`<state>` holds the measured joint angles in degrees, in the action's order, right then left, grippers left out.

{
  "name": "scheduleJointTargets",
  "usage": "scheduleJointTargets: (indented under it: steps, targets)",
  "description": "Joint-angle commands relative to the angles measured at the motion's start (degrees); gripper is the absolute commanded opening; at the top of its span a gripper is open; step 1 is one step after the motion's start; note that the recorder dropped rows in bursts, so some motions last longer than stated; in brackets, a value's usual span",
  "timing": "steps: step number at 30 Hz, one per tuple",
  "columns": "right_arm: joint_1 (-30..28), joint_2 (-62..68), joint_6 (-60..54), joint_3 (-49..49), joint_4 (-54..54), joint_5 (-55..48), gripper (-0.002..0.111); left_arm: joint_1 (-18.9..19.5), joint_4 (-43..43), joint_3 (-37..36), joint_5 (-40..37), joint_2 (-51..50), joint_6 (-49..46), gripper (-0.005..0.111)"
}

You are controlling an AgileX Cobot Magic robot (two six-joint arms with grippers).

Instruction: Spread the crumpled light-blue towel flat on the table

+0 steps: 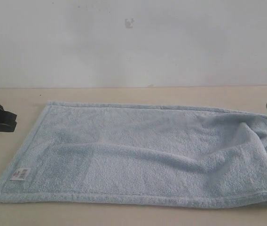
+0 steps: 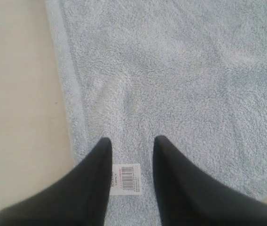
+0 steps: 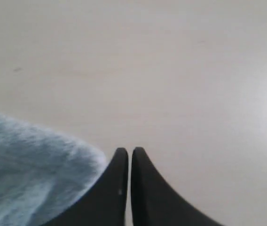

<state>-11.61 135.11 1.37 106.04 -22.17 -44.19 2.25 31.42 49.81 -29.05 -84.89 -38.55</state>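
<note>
Towel point(image 1: 138, 155) soft, limp, light; fold point(image 1: 258, 136) by right edge of tabletop point(image 1: 133, 94), grip hemmed corner there. left fingers point(image 2: 96, 174) parted, empty; right fingers point(image 3: 117, 183) closed, empty.

We are seeing one white label point(image 2: 125, 179) on the towel point(image 2: 171, 84), lying between the jaws of the left gripper point(image 2: 132, 137), just behind their tips. It is carrying a barcode and small print; we are finding none of it readable.
</note>
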Motion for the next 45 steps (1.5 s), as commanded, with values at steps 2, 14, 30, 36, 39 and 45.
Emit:
scheduleJointTargets:
  steps: [2,14,30,36,39,45]
  targets:
    - [-0.8,-4.2,-4.9,6.2,8.4,-1.4,0.003,-0.3,0.7,-0.1,-0.1,0.5,-2.4,0.038]
    - [-0.2,-6.9,-16.4,6.0,26.8,-12.7,0.003,-3.0,0.9,-0.2,3.3,-6.7,-2.9,0.041]
    - [0.2,-9.9,-20.3,6.0,35.9,-14.6,0.003,-7.4,-4.1,0.7,17.5,-23.2,-3.0,0.01]
    - [0.2,-9.9,-20.3,6.0,35.9,-14.7,0.003,-3.4,-4.4,0.5,17.8,-24.8,-2.3,0.01]
    - [0.2,-9.9,-20.3,6.0,36.0,-15.1,0.003,-0.8,-6.1,0.5,17.8,-24.9,-2.3,0.01]
    - [0.2,-9.9,-20.3,6.0,36.0,-17.1,0.003,7.3,-10.0,0.5,19.2,-24.9,-1.4,0.01]
